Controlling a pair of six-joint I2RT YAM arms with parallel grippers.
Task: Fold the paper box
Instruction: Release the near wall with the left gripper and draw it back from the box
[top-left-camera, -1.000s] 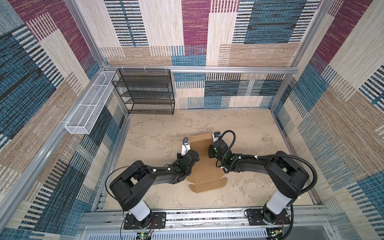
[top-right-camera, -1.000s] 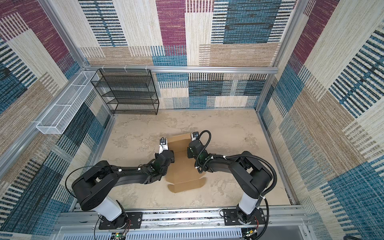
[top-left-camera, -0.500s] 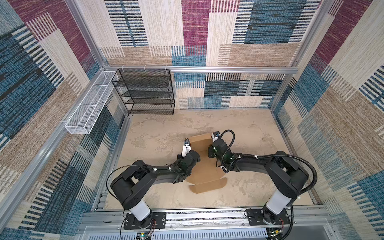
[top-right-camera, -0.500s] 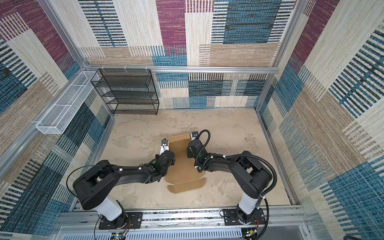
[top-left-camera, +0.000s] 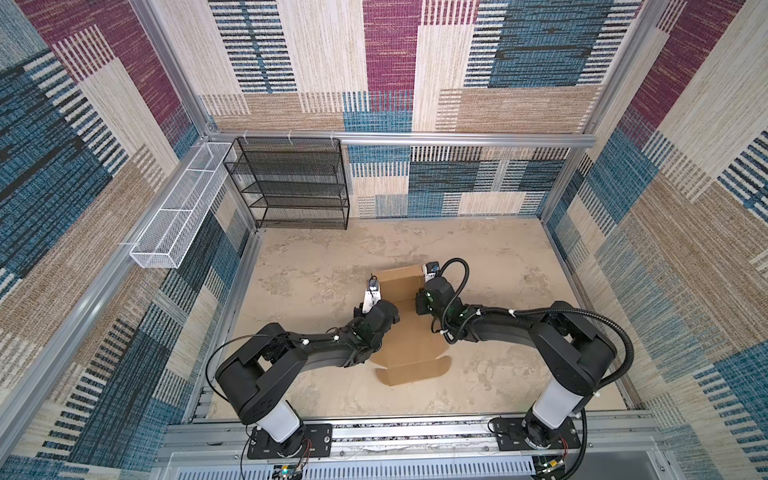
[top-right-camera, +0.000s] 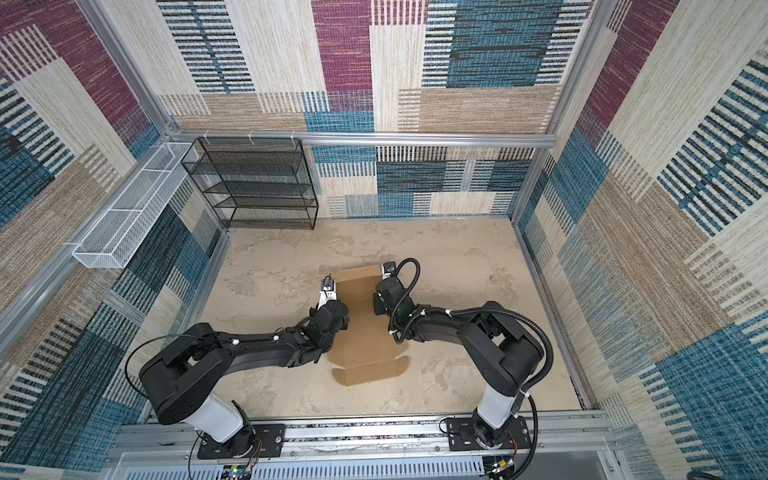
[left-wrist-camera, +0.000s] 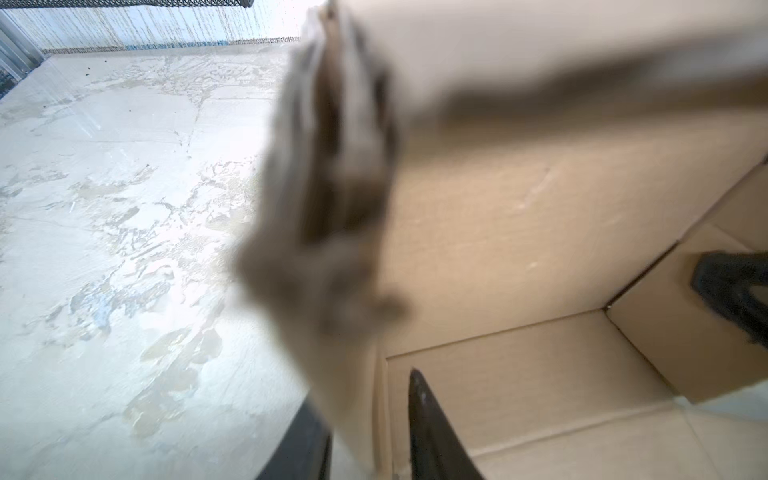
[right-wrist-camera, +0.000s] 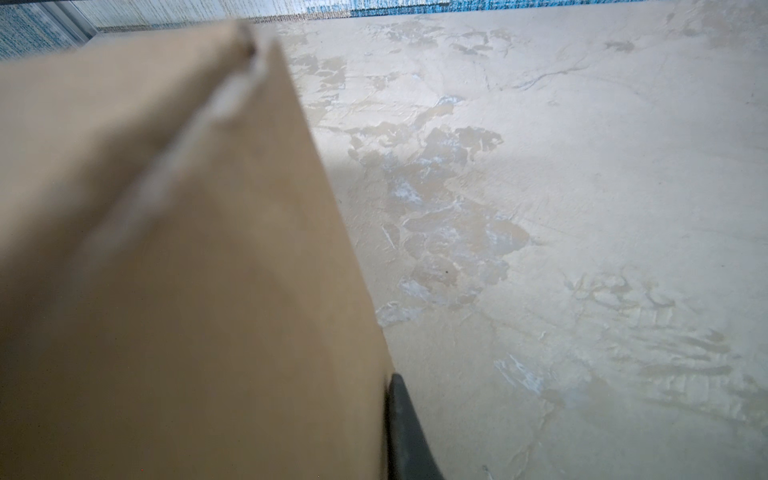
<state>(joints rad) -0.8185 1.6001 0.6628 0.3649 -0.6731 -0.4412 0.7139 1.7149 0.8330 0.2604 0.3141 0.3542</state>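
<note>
Behind, a black shelf rack (top-left-camera: 291, 183); half-folded brown paper box (top-left-camera: 409, 345) on the bench (top-left-camera: 498, 257), right end effector (top-left-camera: 420, 302) pinching one wall, left end effector (left-wrist-camera: 361, 399) unclenched astride another.

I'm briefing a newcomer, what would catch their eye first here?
The half-folded paper box centred on the table, with the left arm and right arm at its raised side walls. Then the black mesh shelf in the far left corner, beside the white wire basket.
</note>
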